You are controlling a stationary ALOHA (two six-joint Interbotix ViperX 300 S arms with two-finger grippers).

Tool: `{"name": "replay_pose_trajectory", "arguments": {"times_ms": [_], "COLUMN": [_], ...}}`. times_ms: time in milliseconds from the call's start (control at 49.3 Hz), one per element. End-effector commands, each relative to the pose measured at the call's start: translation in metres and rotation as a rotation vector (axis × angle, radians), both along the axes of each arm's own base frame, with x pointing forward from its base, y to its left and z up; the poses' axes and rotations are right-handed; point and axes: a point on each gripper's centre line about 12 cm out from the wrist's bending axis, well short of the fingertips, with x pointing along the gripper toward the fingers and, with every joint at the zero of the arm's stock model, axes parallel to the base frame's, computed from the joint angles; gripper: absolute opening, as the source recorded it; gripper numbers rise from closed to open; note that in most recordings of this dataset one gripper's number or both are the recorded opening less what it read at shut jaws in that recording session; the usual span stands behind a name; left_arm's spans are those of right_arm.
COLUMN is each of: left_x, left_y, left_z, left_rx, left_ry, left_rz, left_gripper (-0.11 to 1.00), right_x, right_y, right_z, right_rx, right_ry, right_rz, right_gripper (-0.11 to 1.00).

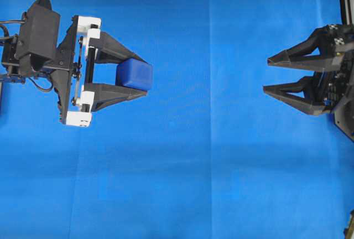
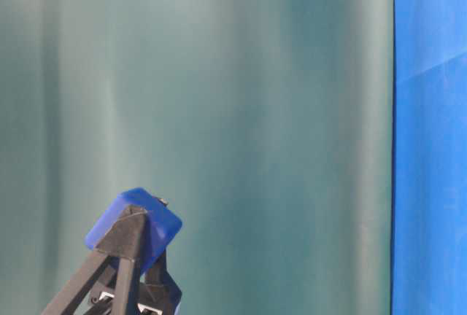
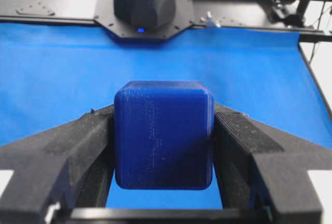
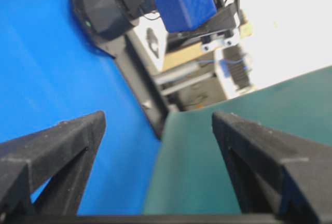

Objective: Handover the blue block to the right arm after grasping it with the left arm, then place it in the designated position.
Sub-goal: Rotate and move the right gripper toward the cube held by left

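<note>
Currently, at the left of the overhead view, my left gripper (image 1: 134,77) pinches the blue block (image 1: 134,74) between the tips of its two black triangular fingers (image 1: 113,48), which point toward the middle of the blue cloth (image 1: 182,183). White blocks (image 1: 88,24) sit on the rail behind the fingers. In the left wrist view the block (image 3: 164,135) fills the gap between the fingers, both inner faces flat against its side walls; its rounded front and top edges project past the tips, uncovered. The table-level view shows the block (image 2: 133,226) raised on the fingertips against the green backdrop (image 2: 241,111), with nothing above or beside it.

Between the two grippers, the overhead view shows an unobstructed span of cloth.

At the right edge of the overhead view, my right gripper (image 1: 268,74) points back toward the left one, well apart from it. Its fingers (image 1: 298,57) are spread, with nothing between them. From the right wrist view, the block (image 4: 185,3) appears far ahead and high in the frame, beyond the open gap between my two fingers (image 4: 57,154).
</note>
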Motion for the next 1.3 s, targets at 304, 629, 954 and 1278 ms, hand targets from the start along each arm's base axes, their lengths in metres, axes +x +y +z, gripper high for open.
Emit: {"name": "replay_pose_trajectory", "arguments": {"times_ms": [304, 629, 954, 1278], "left_x": [0.0, 0.0, 0.0, 0.0], "left_y": [0.001, 0.001, 0.0, 0.001], "left_z": [0.008, 0.009, 0.009, 0.009], "left_rx": [-0.001, -0.001, -0.001, -0.001], "left_ry": [-0.029, -0.031, -0.031, -0.031], "left_rz": [0.002, 0.002, 0.0, 0.002], "left_gripper": [0.46, 0.46, 0.46, 0.46], "right_x": [0.002, 0.002, 0.002, 0.013], "right_y": [0.0, 0.001, 0.001, 0.001], "right_z": [0.011, 0.013, 0.013, 0.026], "right_rx": [-0.103, -0.102, -0.101, -0.1], "right_ry": [-0.042, -0.055, -0.055, -0.078], "right_rz": [0.003, 0.007, 0.008, 0.011], "right_gripper": [0.96, 0.96, 0.96, 0.96]}}
